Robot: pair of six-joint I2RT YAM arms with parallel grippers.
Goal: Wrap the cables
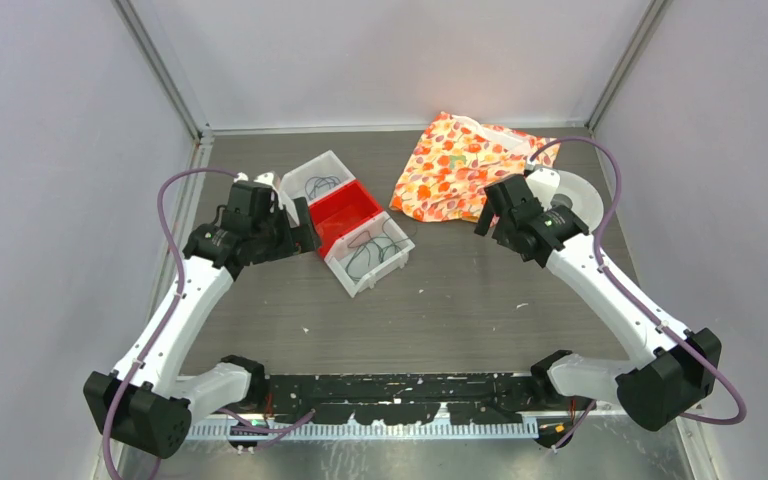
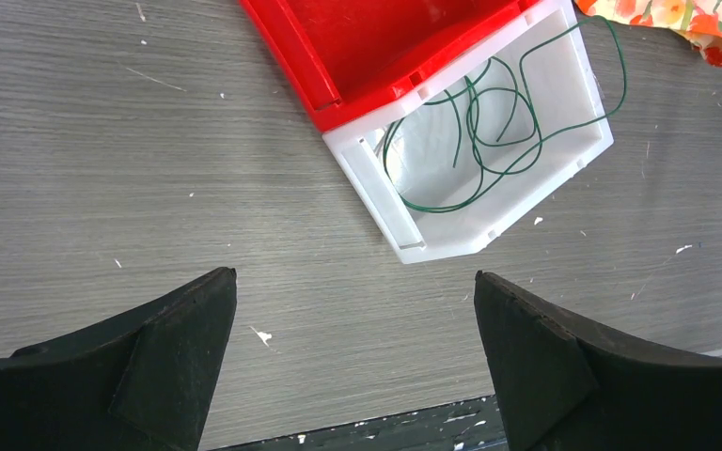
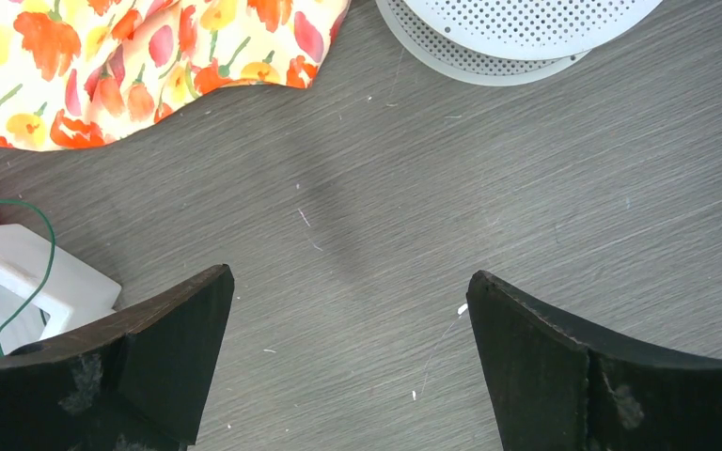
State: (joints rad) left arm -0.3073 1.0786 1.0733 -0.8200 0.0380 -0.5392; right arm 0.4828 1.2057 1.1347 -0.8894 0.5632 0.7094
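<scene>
Thin dark green cables lie in loose loops in two white bins. One cable point(image 1: 368, 252) is in the near bin point(image 1: 352, 276), the other point(image 1: 318, 184) in the far bin point(image 1: 332, 162). In the left wrist view the near cable point(image 2: 437, 209) loops inside its bin point(image 2: 451, 244) and partly over the rim. My left gripper point(image 1: 305, 235) point(image 2: 353, 277) is open and empty, just left of the bins above the table. My right gripper point(image 1: 490, 215) point(image 3: 350, 275) is open and empty, right of the bins. A bit of cable point(image 3: 50, 256) shows at its left.
A red bin point(image 1: 348, 208) point(image 2: 376, 38) sits between the two white bins. A floral cloth point(image 1: 460, 165) point(image 3: 132, 56) lies at the back centre-right. A white perforated plate point(image 1: 578, 192) point(image 3: 517, 28) lies behind my right gripper.
</scene>
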